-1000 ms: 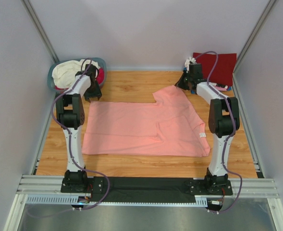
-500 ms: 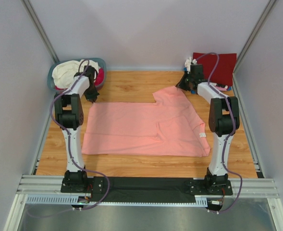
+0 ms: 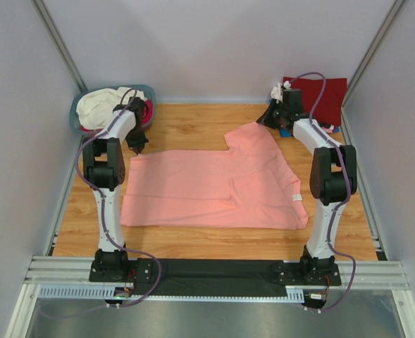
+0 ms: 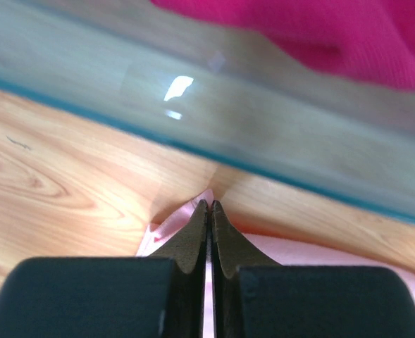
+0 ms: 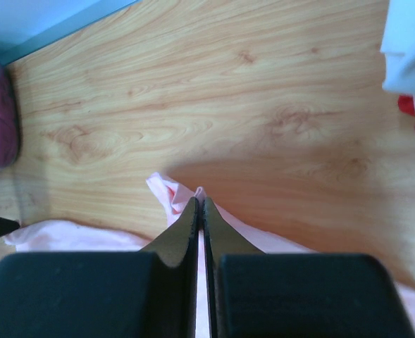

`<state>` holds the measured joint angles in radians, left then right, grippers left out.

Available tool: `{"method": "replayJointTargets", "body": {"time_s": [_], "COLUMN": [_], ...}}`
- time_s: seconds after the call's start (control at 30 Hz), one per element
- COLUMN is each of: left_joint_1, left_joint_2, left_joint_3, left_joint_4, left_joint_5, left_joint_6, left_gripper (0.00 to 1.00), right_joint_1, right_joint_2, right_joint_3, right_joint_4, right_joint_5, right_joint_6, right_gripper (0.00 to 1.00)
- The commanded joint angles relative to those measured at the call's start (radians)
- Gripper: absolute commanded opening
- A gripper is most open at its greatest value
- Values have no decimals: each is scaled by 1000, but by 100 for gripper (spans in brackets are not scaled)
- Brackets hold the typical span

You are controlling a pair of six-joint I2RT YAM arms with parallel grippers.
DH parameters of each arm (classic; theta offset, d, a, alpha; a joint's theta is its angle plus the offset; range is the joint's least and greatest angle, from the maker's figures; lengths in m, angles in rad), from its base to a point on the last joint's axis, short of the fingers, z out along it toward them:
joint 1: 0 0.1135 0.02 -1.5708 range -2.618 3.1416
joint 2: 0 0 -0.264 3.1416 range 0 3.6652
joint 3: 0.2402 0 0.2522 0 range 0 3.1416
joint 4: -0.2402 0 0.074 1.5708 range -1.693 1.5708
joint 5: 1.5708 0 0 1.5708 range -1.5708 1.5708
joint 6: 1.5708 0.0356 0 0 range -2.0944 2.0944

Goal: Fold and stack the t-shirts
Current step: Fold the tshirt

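Note:
A salmon-pink t-shirt (image 3: 214,184) lies spread on the wooden table, partly folded. My left gripper (image 3: 140,147) is shut on its far left corner (image 4: 193,211), pinching the cloth between the fingers beside the basket wall. My right gripper (image 3: 267,121) is shut on the far right corner (image 5: 175,197), which bunches up between the fingers (image 5: 191,227). More t-shirts, cream-white (image 3: 101,104) and magenta (image 4: 320,32), lie heaped in the basket. A dark red t-shirt (image 3: 323,98) lies flat at the far right.
The blue-grey plastic basket (image 3: 77,113) stands in the far left corner, its wall (image 4: 193,91) close in front of the left fingers. Grey walls enclose the table on three sides. Small white and blue cloth pieces (image 3: 281,91) lie beside the dark red t-shirt.
The left gripper has come down onto the shirt's far left corner and shut on it. The right arm has risen slightly with its corner still pinched.

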<state>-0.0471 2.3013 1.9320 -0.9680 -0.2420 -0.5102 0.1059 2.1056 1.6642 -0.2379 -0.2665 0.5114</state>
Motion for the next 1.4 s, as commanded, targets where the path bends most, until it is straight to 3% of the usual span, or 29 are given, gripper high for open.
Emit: {"method": "replayJointTargets", "body": {"time_s": [0.0,0.63,0.97,1.37], "left_joint_1": [-10,-28,-33,-40], "left_joint_2": [-108,-394,-430,-421], "left_joint_3": [-16,-376,-423,-441], "left_joint_4": [-32,66,46,64], "left_joint_5": [-11,30,-65,-111], "left_joint_6": [13,-5,7,29], "left_gripper": [0,0,0,0], "right_joint_1": [0,0,-2,0], "right_joint_2": [-134,-682,-999,-1105], "right_joint_3": [-64,-515,-745,-859], "right_joint_4": [-9,-173,-241,-287], "right_joint_5": [-22,39,171,237], "right_joint_6": [4,-63,-40,-25], "right_gripper": [0,0,0,0]}}
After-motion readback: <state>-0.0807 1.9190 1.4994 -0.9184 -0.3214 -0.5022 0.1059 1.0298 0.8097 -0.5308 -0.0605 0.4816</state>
